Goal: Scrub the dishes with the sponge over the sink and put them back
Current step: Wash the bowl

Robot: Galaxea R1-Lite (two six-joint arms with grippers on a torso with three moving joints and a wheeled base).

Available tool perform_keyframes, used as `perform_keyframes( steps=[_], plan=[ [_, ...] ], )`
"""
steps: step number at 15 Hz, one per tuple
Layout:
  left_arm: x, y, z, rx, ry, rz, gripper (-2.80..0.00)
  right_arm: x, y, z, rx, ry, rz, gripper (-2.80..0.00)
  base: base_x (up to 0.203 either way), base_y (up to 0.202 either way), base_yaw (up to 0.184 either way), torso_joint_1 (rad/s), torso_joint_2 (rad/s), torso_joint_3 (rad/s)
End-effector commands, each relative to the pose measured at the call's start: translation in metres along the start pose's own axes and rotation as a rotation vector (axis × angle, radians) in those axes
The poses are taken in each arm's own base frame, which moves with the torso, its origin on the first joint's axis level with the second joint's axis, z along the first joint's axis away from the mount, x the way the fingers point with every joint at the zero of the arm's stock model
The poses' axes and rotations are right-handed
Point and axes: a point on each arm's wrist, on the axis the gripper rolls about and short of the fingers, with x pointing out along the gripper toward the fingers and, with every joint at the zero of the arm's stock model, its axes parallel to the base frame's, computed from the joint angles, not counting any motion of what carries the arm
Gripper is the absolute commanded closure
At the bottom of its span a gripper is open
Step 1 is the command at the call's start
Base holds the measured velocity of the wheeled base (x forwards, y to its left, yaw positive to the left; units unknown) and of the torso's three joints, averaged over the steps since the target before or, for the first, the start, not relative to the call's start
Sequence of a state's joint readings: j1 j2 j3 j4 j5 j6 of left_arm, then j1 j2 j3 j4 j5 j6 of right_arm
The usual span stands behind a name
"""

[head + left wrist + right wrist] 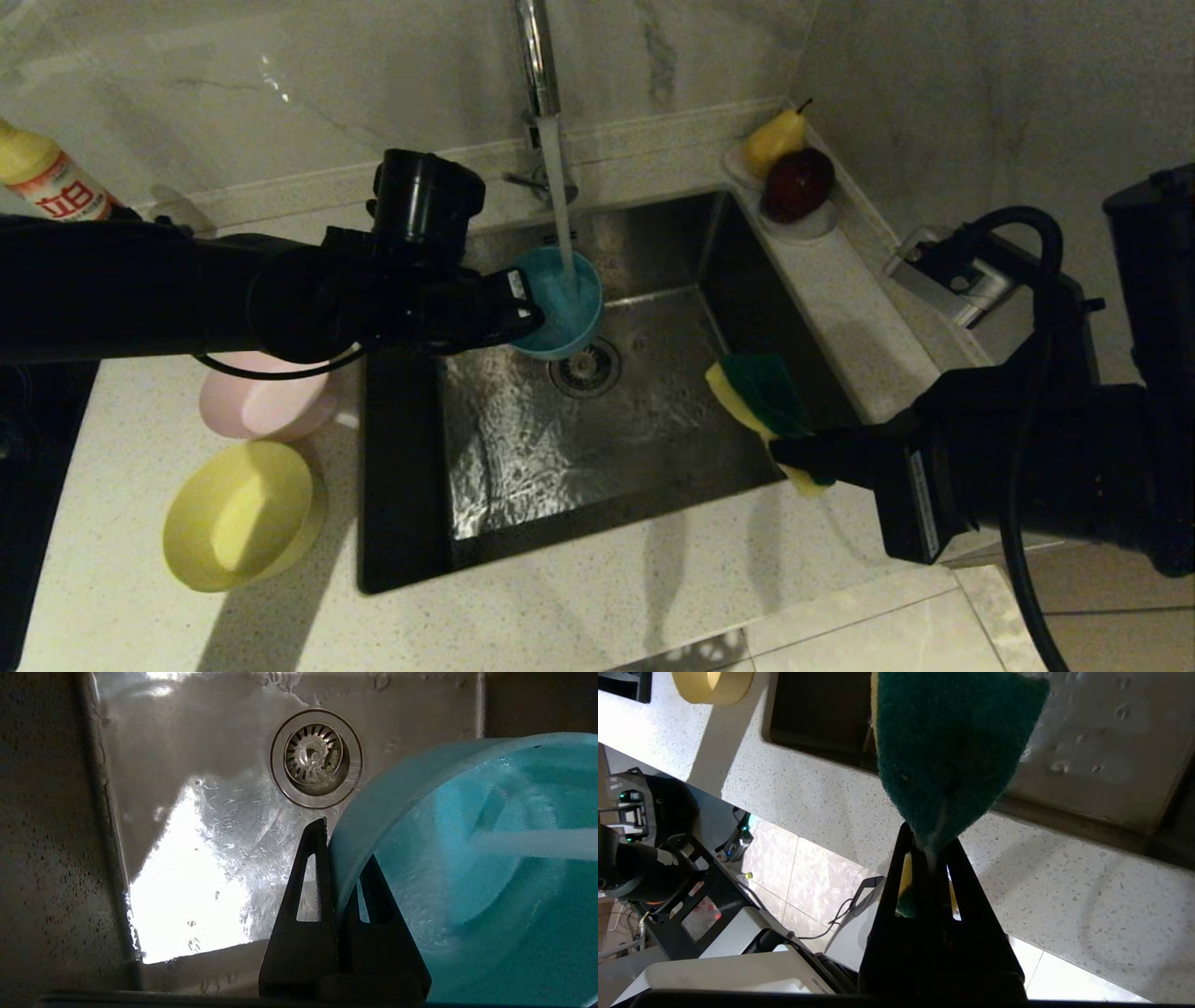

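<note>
Blue matte plastic bowl (558, 303) held tilted under the running stream from the chrome tap (539, 56), above the back of the brushed stainless-steel sink (523, 439) and just behind its round drain strainer (585, 367). Pinched at the rim by the left gripper (343, 868), jaws clamped thin on the wall, one finger outside and one inside. Mouth of the bowl turned up and toward the tap, so water lands on the inner wall; no long axis to speak of, being round.

Rectangular yellow foam sponge with dark green scouring face (761, 401) gripped by the right gripper (930, 851), jaws squeezed tight on its near end, over the sink's right front corner and well apart from the bowl. Long axis running from the gripper up and away toward the sink's middle, green face uppermost in the head view, free end pointing at the basin.

Early going, by the look of it: first bowl wetted, not yet touched by the sponge. Pale pink round plastic bowl (266, 406) and yellow round plastic bowl (243, 515) waiting on the speckled counter (597, 597) left of the sink, near each other, both upright. Scrubbing of all three and returning them to the counter judged yet to be done.
</note>
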State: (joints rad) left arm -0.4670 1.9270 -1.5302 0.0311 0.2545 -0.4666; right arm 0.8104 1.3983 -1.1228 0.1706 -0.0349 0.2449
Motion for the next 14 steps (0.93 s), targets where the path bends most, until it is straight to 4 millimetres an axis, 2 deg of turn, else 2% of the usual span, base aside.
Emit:
perform_keyframes(
  steps=[1, 11, 14],
  plan=[
    [-0.003, 0.0, 0.002, -0.006, -0.006, -0.002, 0.0, 0.0, 0.0, 0.0, 0.002, 0.002, 0.002, 0.0, 0.0, 0.0, 0.0, 0.0, 0.0, 0.0],
    [-0.007, -0.008, -0.003, 0.016, -0.021, 0.036, 0.0, -0.002, 0.001, 0.002, 0.0, -0.008, 0.006, 0.0, 0.0, 0.0, 0.0, 0.0, 0.0, 0.0],
    [-0.012, -0.016, -0.012, 0.042, -0.009, 0.037, 0.0, -0.005, 0.001, 0.001, 0.0, -0.011, 0.008, 0.0, 0.0, 0.0, 0.0, 0.0, 0.0, 0.0]
  ],
)
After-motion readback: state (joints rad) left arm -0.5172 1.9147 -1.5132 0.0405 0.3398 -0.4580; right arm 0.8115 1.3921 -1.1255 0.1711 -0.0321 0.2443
